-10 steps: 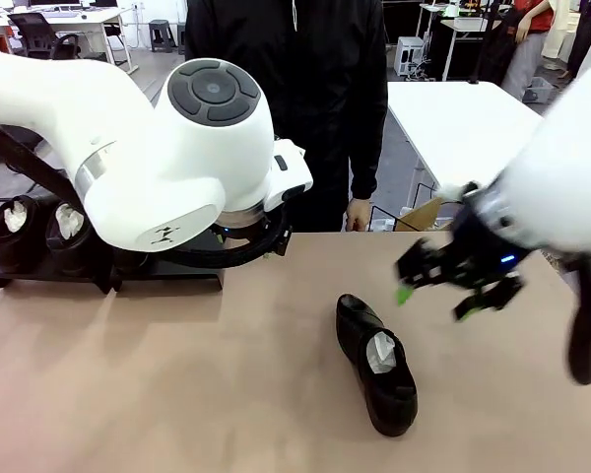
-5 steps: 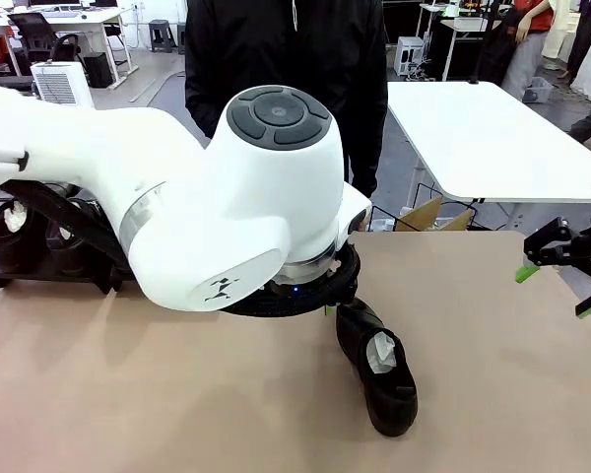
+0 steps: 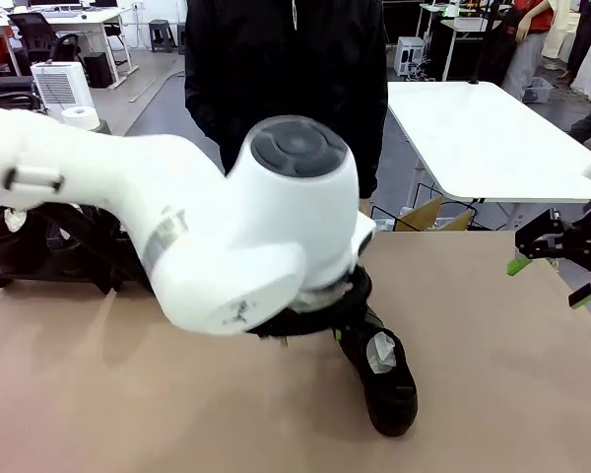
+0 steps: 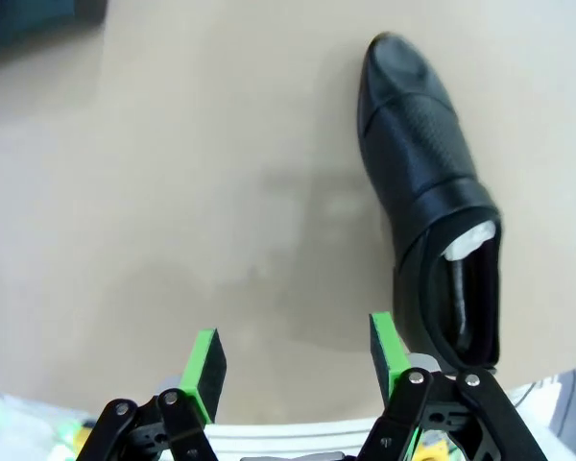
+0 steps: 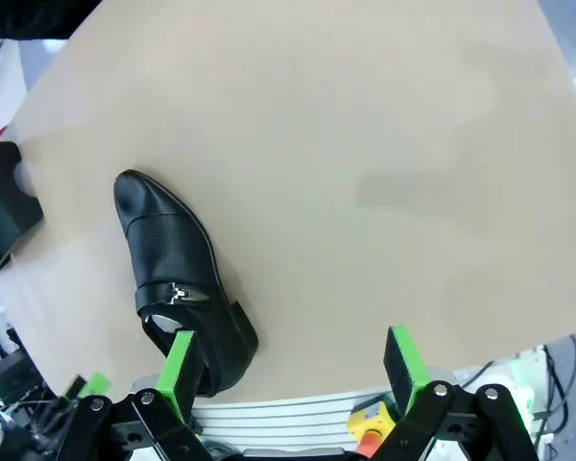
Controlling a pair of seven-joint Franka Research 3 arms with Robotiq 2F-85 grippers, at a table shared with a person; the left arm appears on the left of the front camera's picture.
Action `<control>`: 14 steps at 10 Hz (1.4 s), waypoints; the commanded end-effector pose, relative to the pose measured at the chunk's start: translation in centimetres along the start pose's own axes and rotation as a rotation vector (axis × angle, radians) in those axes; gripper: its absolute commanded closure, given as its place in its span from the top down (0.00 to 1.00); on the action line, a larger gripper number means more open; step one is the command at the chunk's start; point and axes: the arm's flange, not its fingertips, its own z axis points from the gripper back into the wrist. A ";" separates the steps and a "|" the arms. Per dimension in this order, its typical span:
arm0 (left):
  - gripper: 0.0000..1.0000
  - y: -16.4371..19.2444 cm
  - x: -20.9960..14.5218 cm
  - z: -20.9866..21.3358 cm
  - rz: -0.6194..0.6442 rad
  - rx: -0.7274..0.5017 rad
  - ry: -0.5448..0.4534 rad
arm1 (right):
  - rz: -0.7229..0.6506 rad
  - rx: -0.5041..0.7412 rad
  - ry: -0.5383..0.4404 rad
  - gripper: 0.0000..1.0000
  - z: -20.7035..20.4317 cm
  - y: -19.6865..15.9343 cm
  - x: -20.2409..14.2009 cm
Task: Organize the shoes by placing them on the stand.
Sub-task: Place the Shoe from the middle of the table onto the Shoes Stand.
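Overhead, left gripper (image 4: 293,363) jaws gape beside shoe (image 4: 430,206), nothing between.

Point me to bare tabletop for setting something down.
Bare: near-left tabletop in front of the stand, and the stretch between the loose shoe and right gripper. Crowded: centre, where the left arm hangs by the shoe.

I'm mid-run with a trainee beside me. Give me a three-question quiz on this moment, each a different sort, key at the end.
1. True or false: the left claw is shut on the shoe.
2. What is stuffed inside that shoe on the table?
3. The right claw is: A) open, holding nothing B) gripping the shoe C) resting on the stand.

Key: 1 false; 2 crumpled white paper; 3 A.
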 end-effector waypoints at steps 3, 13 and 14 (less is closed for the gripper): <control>0.79 -3.0 -3.0 -3.7 0.267 -0.038 0.062 | 0.010 0.004 0.007 1.00 0.0 -0.2 0.1; 0.79 -6.8 -0.7 -6.1 0.050 -0.008 0.094 | 0.010 0.004 0.007 1.00 0.0 -0.2 0.1; 0.79 -6.8 -0.6 -6.4 0.050 0.000 0.111 | 0.010 0.004 0.007 1.00 0.0 -0.2 0.1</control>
